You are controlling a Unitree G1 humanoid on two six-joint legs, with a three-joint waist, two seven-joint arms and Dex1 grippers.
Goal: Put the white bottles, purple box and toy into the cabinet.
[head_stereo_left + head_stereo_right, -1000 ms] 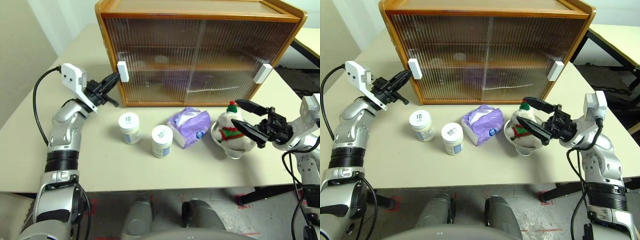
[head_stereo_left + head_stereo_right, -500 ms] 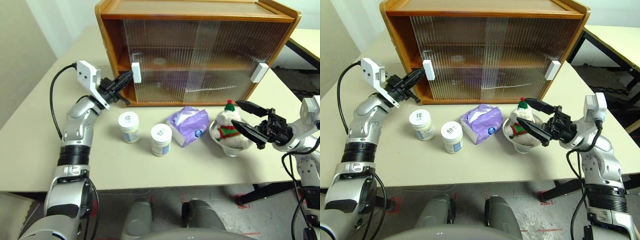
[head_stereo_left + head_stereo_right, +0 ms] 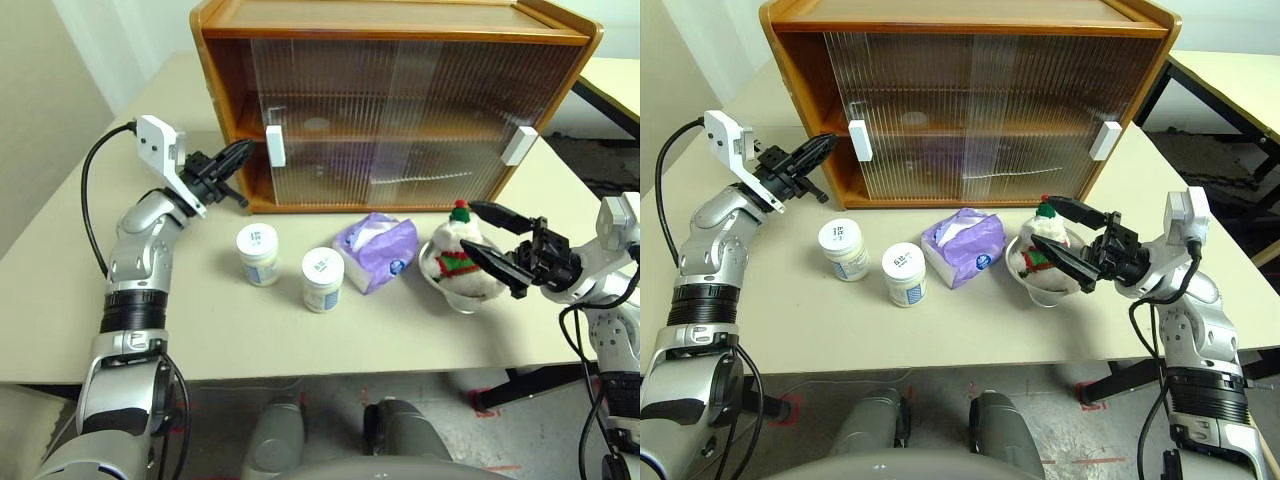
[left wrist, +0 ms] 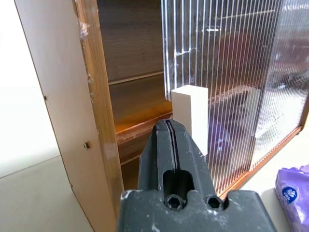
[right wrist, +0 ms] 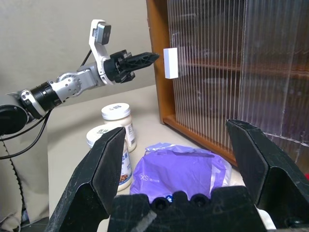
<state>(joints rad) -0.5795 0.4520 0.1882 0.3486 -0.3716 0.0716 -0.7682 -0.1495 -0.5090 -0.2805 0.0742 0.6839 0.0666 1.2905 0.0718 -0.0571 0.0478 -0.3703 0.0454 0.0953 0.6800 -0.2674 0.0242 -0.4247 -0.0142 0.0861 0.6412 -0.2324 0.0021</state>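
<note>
Now — left hand (image 3: 240, 152) beside cabinet (image 3: 400, 20) handle (image 3: 274, 146) | toy (image 3: 458, 262) beside right hand (image 3: 488, 236) fingers

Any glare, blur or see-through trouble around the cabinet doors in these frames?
Left wrist view: the left gripper looms soft and close, with bright streaks on the ribbed door. Head views: evenly lit, the cabinet contents only smeared shapes through the ribs.

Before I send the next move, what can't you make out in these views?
- What lies inside the cabinet: the ribbed sliding doors blur it to vague shapes on the shelf.
- Print on the white bottles: too small to read in the eye views.
- The clear bowl under the toy: partly hidden by the open right gripper.
- The left gripper's contact with the white door handle: it appears just clear, though its own shut fingers block the wrist view.
</note>
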